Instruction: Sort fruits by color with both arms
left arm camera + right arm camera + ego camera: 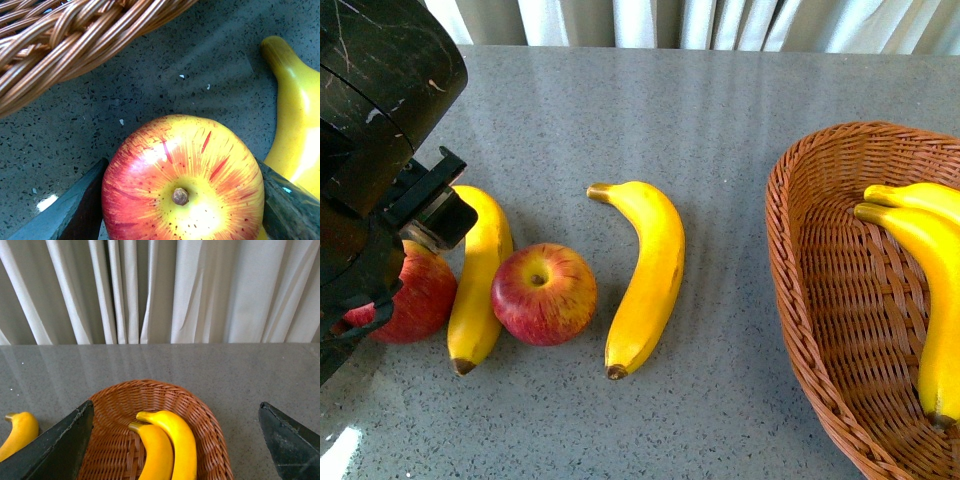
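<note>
My left gripper [382, 300] is shut on a red apple [425, 295] at the table's left; the apple [182, 180] sits stem-up between both dark fingers [80, 210]. A banana [480, 280] lies right beside it. A second red apple [544, 293] rests against that banana. Another banana [645, 275] lies alone further right. My right gripper [175, 410] hangs open and empty above a wicker basket [210, 415] that holds two bananas [177, 445]. The right gripper does not show in the front view.
The wicker basket [810, 250] fills the front view's right side. Another woven basket rim [75, 40] lies close to the held apple. The grey speckled table [720, 120] runs back to white curtains [160, 290].
</note>
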